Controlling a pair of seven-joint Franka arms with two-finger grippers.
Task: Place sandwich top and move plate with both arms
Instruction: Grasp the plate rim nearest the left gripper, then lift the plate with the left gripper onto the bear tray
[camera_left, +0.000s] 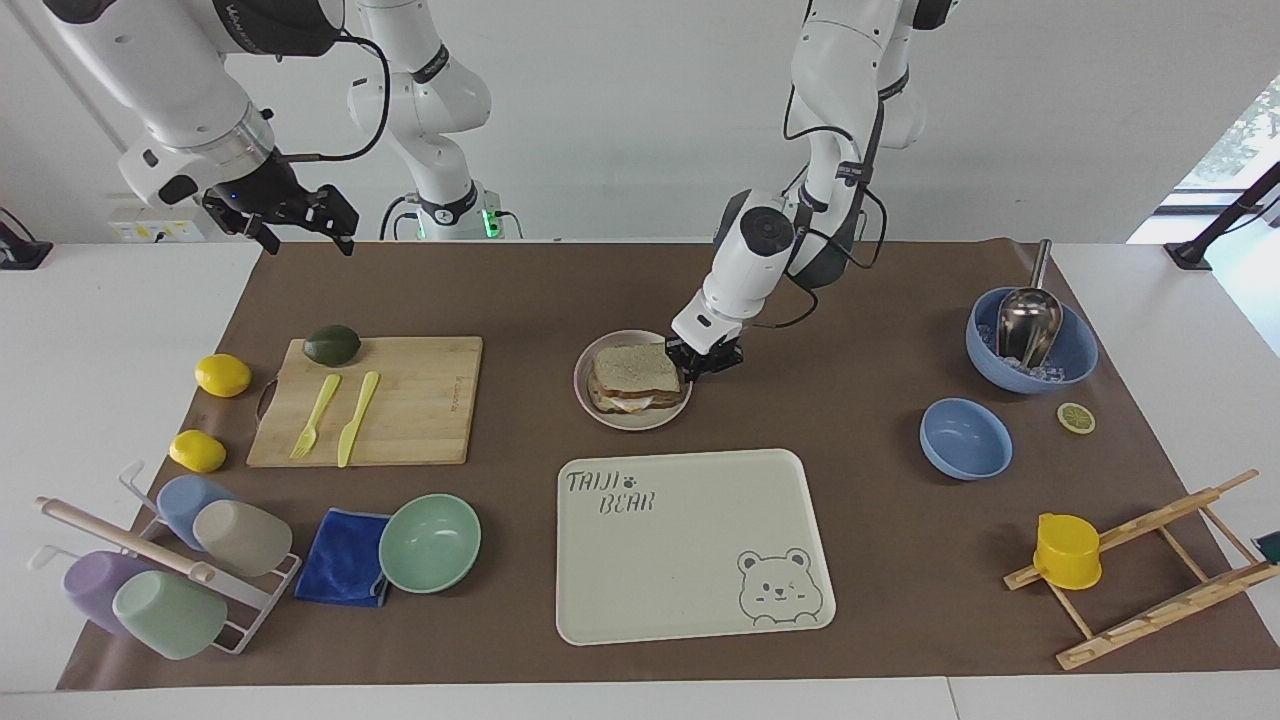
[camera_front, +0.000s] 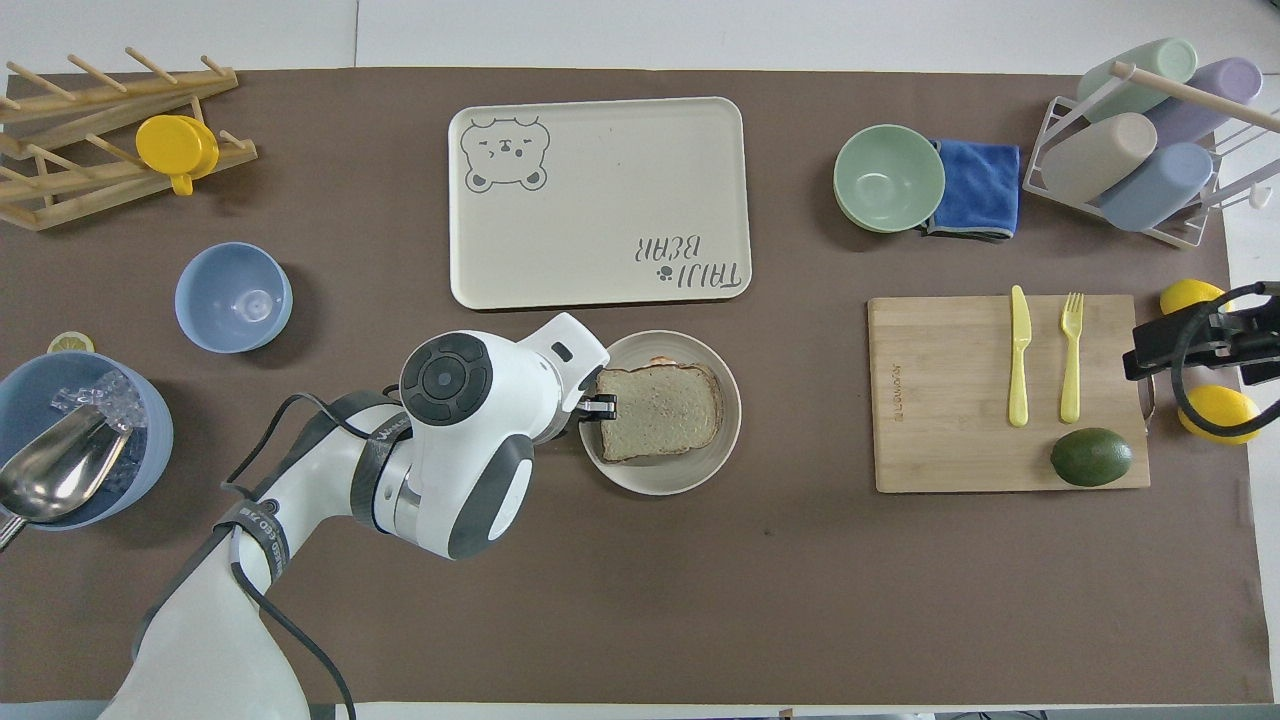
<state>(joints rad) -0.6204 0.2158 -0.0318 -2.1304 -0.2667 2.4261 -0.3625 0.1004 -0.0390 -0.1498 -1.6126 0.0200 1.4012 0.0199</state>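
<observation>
Matt beige plate (camera_left: 600, 415), speckled rough bread top (camera_left: 633, 368), wood board (camera_left: 420, 400), brown paper-like mat (camera_left: 880, 280).

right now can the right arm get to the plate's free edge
Probably yes. The right gripper hangs open over the table's edge near the cutting board, and nothing stands between the board and the plate; the left gripper holds the other rim.

Your white jointed left arm (camera_left: 835, 120) comes down from its base, elbow bent, its forearm sloping toward the middle of the worktop. Its black two-finger left gripper (camera_left: 697, 365) sits low there with the fingertips pressed together. Your white right arm (camera_left: 160, 80) waits raised above the worktop's corner at its own end, and its black right gripper (camera_left: 298, 238) hangs with the fingers spread wide.
</observation>
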